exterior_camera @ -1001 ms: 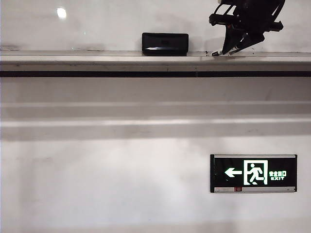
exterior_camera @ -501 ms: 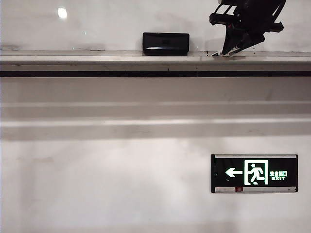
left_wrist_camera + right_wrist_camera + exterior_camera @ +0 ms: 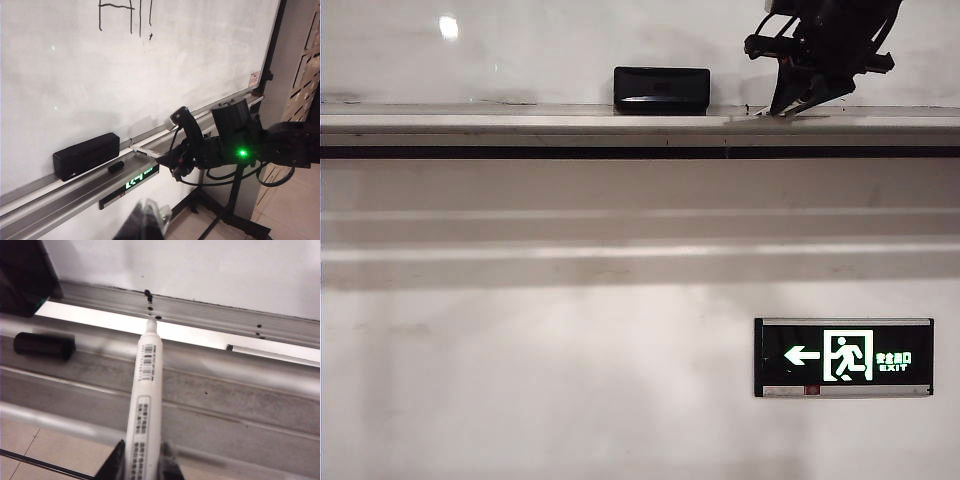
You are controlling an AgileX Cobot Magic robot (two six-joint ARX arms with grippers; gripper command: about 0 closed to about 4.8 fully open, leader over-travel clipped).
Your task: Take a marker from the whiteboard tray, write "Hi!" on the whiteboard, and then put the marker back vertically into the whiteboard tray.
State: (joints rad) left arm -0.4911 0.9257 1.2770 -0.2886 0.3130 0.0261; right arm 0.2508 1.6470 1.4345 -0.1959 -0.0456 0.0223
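My right gripper (image 3: 142, 460) pinches the white barcode-printed marker (image 3: 144, 400) in its fingers, tip slanting down toward the grey metal whiteboard tray (image 3: 240, 385), well right of the black rectangular eraser block (image 3: 661, 89); my left gripper (image 3: 147, 222) hangs back, fingers shut on nothing.

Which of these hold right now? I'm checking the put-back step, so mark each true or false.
1. The right gripper has its jaws shut on the marker. True.
2. The marker's black cap is on its tip. False: the tip is bare; the cap lies on the whiteboard tray.
3. The whiteboard carries black strokes. True.
4. The eraser is held by the left gripper. False: it sits on the tray untouched.
5. The marker lies flat on the tray. False: it is held, tip towards the tray.
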